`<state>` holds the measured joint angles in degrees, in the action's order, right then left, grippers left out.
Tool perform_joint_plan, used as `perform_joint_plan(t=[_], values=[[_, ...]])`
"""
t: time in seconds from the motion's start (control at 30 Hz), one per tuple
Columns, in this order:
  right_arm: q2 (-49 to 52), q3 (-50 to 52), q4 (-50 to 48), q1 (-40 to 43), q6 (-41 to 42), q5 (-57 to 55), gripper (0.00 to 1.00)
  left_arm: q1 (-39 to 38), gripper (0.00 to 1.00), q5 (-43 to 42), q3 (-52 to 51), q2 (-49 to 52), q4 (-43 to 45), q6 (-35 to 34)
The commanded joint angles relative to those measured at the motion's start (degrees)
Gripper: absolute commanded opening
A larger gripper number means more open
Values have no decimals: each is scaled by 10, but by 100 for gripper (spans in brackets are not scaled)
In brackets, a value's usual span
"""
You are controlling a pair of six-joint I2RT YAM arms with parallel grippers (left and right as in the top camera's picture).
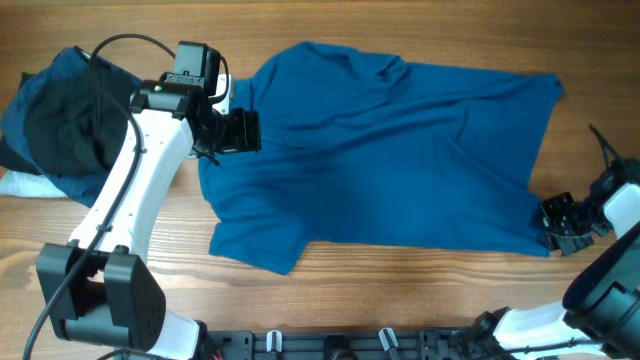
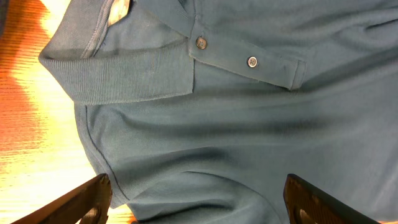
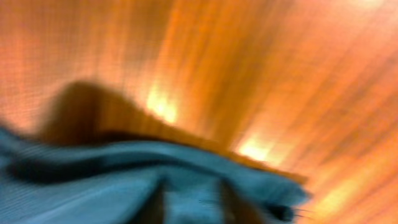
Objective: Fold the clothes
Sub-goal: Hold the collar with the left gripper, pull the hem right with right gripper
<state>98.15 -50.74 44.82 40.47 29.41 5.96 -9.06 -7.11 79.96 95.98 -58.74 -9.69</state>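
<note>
Blue polo shirt [image 1: 400, 160] lies spread over the middle of our wooden bench [image 1: 400, 295], its collar [image 2: 124, 68] toward the left. Our left end effector [image 1: 236, 131] hangs over that collar, fingers spread wide. Our right end effector [image 1: 563, 222] sits at the shirt's lower right corner; with that wrist view blurred, we cannot tell its grip. A heap of dark clothes [image 1: 60, 120] crowds the bench's left edge, beside our left arm.
</note>
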Motion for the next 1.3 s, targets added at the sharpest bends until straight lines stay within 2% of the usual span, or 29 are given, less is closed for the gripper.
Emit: perform_joint_plan(t=[0.0, 0.1, 0.23, 0.27, 0.33, 0.37, 0.4, 0.43, 0.47, 0.5, 0.57, 0.6, 0.83, 1.0, 1.1, 1.13, 1.17, 1.2, 1.27], values=[[62, 30, -19, 28, 32, -26, 4, -2, 89, 6, -3, -4, 2, 5], [59, 7, 8, 86, 42, -71, 4, -2, 89, 6, -3, -4, 2, 5], [48, 7, 12, 116, 4, -26, 4, -2, 90, 6, -3, -4, 5, 5], [45, 7, 13, 115, -24, 9, 9, -2, 90, 6, -3, -4, 6, 5], [42, 7, 21, 115, -69, 57, 37, -2, 90, 6, -3, -4, 6, 5], [42, 7, 26, 115, -67, 57, 52, -2, 91, 6, -3, -4, 6, 5], [42, 7, 28, 115, -67, 57, 59, -2, 91, 6, -3, -4, 6, 5], [42, 7, 28, 115, -62, 57, 60, -2, 91, 6, -3, -4, 6, 5], [42, 7, 28, 116, -53, 52, 55, -2, 91, 6, -3, -4, 6, 5], [42, 7, 28, 119, -40, 26, 44, -2, 92, 6, -3, -4, 6, 5], [42, 7, 33, 125, 5, -45, 8, -2, 92, 6, -3, -4, 6, 5], [42, 7, 34, 129, 28, -85, 4, -2, 92, 6, -3, -4, 6, 5], [-3, -23, 28, 132, 51, -144, 4, -2, 93, 5, -3, -4, 11, 9], [-77, -63, 54, 132, 50, -139, 4, -2, 95, -17, -3, -4, 64, 62], [-126, -75, 61, 132, 34, -111, 4, -2, 92, -38, -3, -2, 116, 85], [-138, -75, 63, 132, 18, -73, 8, -2, 88, -38, -3, 1, 137, 93], [-150, -75, 64, 131, -4, -15, 23, -2, 86, -38, -3, 7, 157, 95], [-159, -75, 62, 128, -31, 51, 31, -2, 84, -41, -3, 18, 177, 95], [-166, -75, 61, 126, -58, 109, 34, -2, 77, -56, -3, 42, 202, 95]])
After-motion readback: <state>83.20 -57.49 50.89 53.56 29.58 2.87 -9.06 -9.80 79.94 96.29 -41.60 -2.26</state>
